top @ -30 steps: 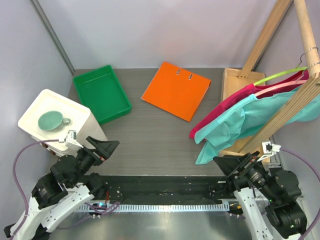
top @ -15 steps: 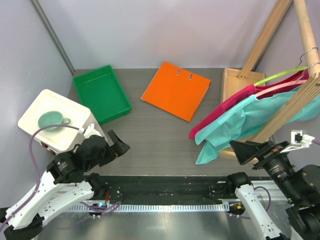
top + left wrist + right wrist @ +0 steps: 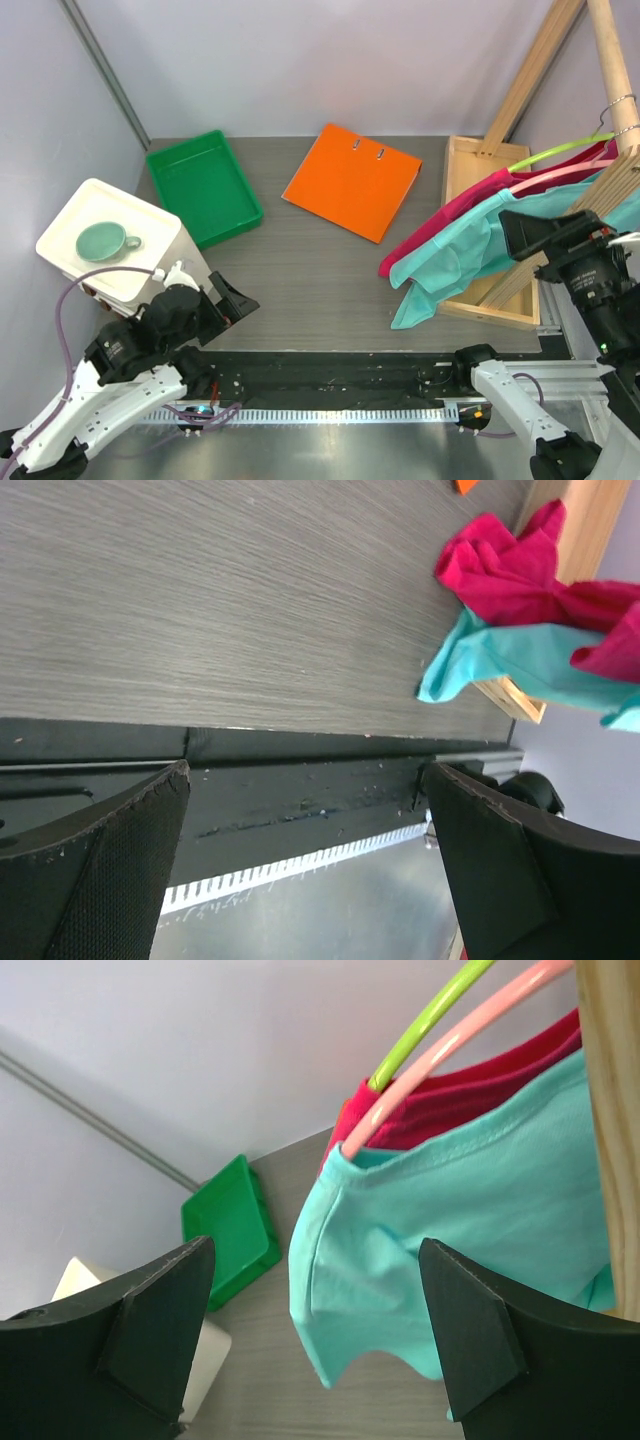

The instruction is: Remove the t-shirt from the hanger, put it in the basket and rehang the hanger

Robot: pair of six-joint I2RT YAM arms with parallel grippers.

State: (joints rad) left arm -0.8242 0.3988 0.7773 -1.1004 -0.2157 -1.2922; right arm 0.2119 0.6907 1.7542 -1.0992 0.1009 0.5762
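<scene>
A teal t-shirt [image 3: 450,250] hangs on a pink hanger [image 3: 450,1050] from the wooden rack [image 3: 612,50] at the right. Behind it, a magenta t-shirt [image 3: 440,222] hangs on a green hanger [image 3: 555,153]. My right gripper [image 3: 512,238] is open and empty, raised in front of the teal t-shirt [image 3: 450,1240], which shows between its fingers without touching them. My left gripper [image 3: 235,298] is open and empty, low over the table's front edge. In the left wrist view both shirts, the teal one [image 3: 500,665] and the magenta one [image 3: 510,575], show at the far right.
A green tray [image 3: 205,185] lies at the back left and an orange binder [image 3: 350,180] at the back middle. A white box [image 3: 150,225] with a teal cup [image 3: 105,240] stands at the left. The rack's wooden base [image 3: 470,160] and slanted beams stand at the right.
My right arm has risen from the table's front edge to the level of the teal t-shirt. My left arm has shifted slightly forward and right. Both grippers stay open.
</scene>
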